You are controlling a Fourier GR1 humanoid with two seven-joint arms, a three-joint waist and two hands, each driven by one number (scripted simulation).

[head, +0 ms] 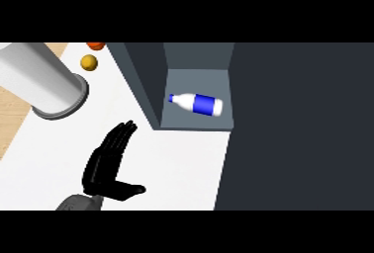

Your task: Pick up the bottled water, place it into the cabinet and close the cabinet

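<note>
The bottled water (197,103), white with a blue label and blue cap, lies on its side on the floor of the grey cabinet (197,122), cap pointing left. My left hand (106,163) is over the white counter, below and to the left of the cabinet. Its fingers are straight and point up towards the cabinet's left wall, with the thumb out to the right. It holds nothing and is apart from the bottle. The cabinet's dark door (300,123) fills the view's right side and stands open. My right hand does not show.
A large grey cylinder (40,79) lies at the upper left. A yellow fruit (89,62) and an orange one (95,45) sit behind it. The white counter (168,163) runs between my hand and the door; a wooden surface (15,118) borders it at left.
</note>
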